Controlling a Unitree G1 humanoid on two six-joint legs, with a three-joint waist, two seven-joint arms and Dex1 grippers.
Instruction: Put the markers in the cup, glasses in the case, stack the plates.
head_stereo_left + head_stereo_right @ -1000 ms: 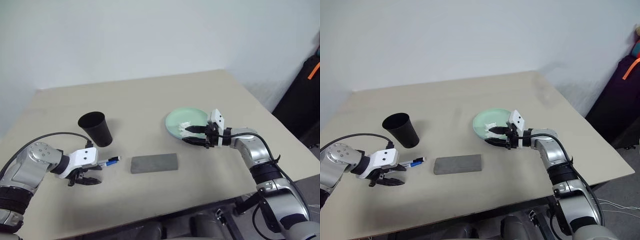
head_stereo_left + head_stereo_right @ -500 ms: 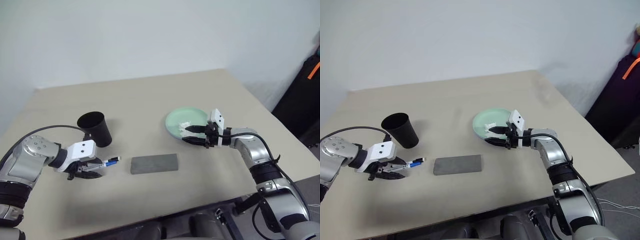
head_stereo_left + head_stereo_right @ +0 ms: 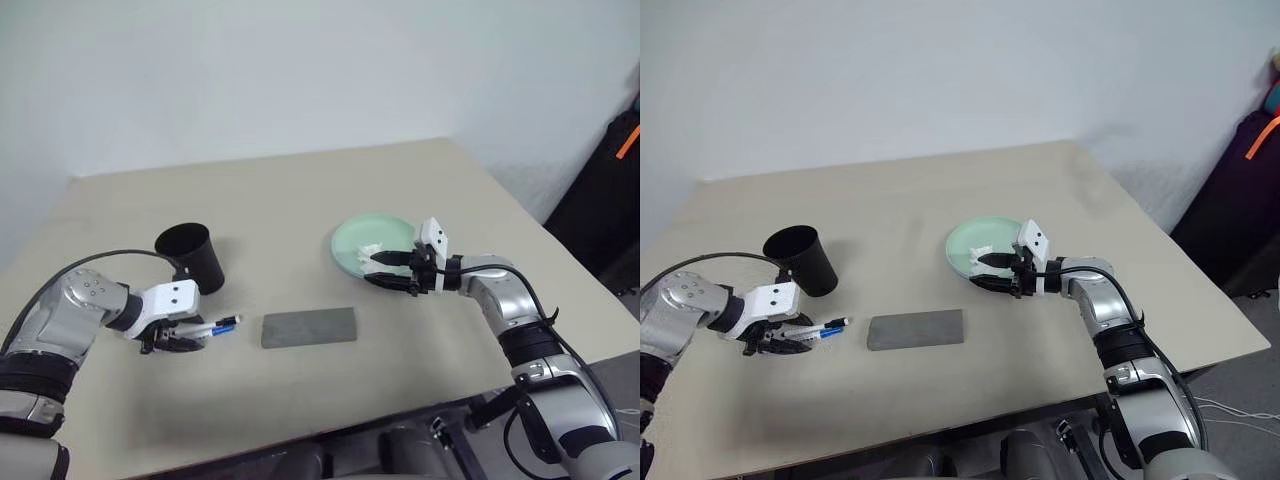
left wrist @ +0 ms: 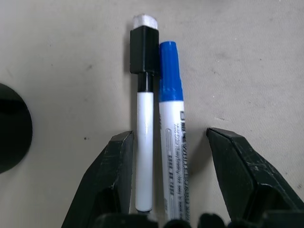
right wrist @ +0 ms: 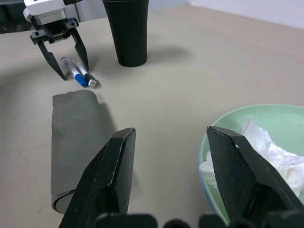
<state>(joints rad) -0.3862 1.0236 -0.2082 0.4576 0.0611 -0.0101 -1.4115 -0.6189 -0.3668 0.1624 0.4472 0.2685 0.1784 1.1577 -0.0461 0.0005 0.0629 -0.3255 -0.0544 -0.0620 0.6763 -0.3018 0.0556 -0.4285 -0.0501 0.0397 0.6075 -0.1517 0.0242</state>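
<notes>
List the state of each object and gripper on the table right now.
markers: lying side by side, capped, between the open left gripper fingers
cup: upright
case: flat, closed
green plate: holds crumpled tissue
right gripper: open at plate rim

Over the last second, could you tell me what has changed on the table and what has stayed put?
The left gripper has come forward over the table to the two markers; its open fingers now stand on either side of them, not closed on them. The markers lie side by side as before. The right gripper, also open, stays at the green plate holding the tissue. The cup and case have not moved.
</notes>
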